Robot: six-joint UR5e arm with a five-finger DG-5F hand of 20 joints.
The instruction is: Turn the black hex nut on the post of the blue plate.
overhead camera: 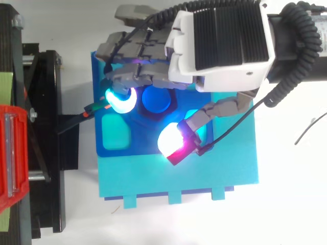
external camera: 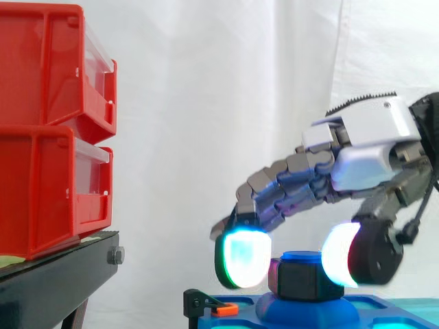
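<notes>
The white table [overhead camera: 286, 204] carries the blue plate [overhead camera: 225, 171], apparently flat, beside the black stand [overhead camera: 51, 143] bearing red bins [external camera: 41, 171].

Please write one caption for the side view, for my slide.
Robot hand at the black hex nut on the post of the blue plate, red bins at left.

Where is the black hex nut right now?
Side view, low and right of centre: the black hex nut sits on the post of the blue plate, between the open fingers of the hand.

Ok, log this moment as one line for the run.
hand at black hex nut | nut on post of blue plate | grip: open
</notes>
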